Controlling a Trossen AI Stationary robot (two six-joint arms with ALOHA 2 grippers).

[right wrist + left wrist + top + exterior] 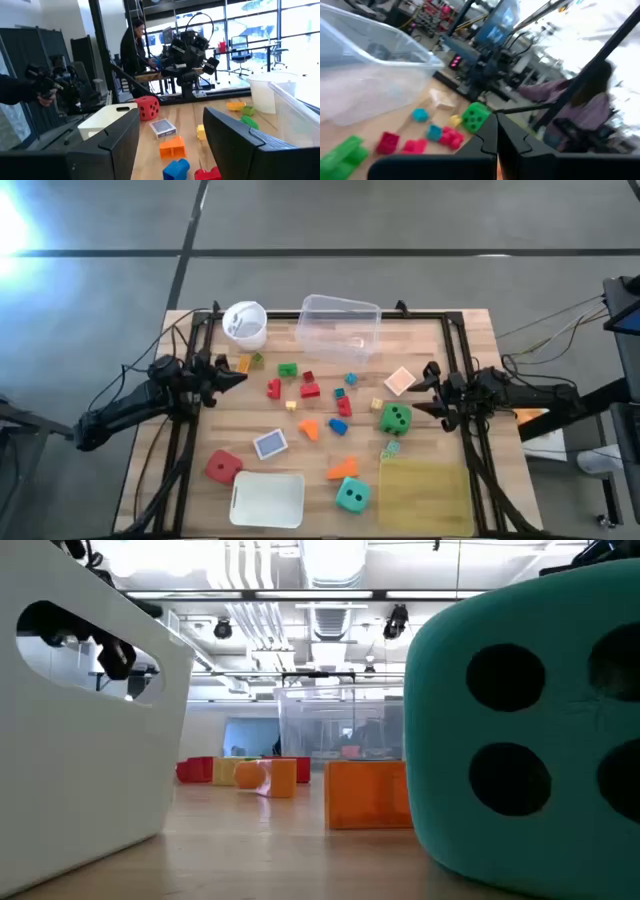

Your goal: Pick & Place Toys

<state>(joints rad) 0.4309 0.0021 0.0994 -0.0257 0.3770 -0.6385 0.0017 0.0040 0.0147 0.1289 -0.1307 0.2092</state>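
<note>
Right claw (432, 392) gapes empty beside green die (395, 417); left claw (232, 375) shut, empty.

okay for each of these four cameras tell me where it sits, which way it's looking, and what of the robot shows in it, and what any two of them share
High view: above the table, looking straight down; both arms show, left gripper and right gripper at the table's sides.
Low view: at tabletop height, facing the room; the teal die fills the near right; parts of both arms show.
Left wrist view: looks past its shut fingers toward the green die.
Right wrist view: looks past its open fingers across the table at the red die and the left arm.
Shared: high and left wrist views both show the green die.
</note>
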